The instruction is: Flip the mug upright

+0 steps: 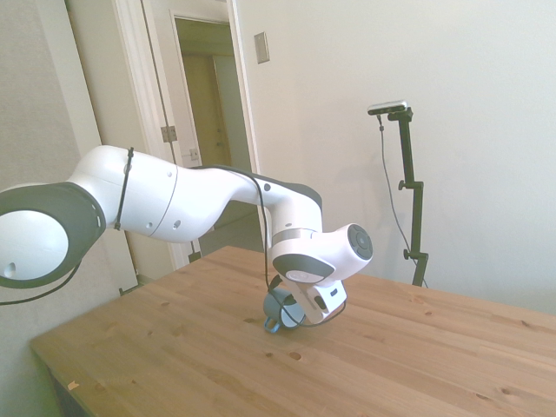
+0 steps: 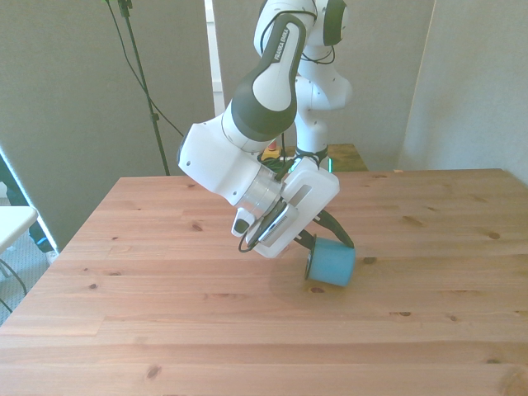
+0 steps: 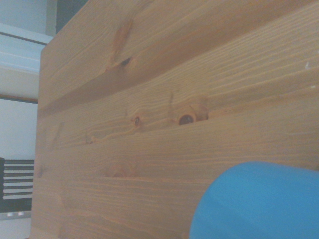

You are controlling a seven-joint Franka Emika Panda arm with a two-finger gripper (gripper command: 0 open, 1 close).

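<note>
While the mug (image 2: 332, 264) lay tilted on the tabletop (image 2: 165, 330), the gripper (image 2: 318, 242) had its jaws clamped at the mug's rim. Best rotate slowly, keeping that grip firm.

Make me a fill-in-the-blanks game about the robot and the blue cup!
1. The mug is the colour ____.
2. The mug is not standing up; it lies on its ____.
3. The table is made of ____.
4. The gripper is right next to the ____.

Missing words: blue; side; wood; mug
</note>
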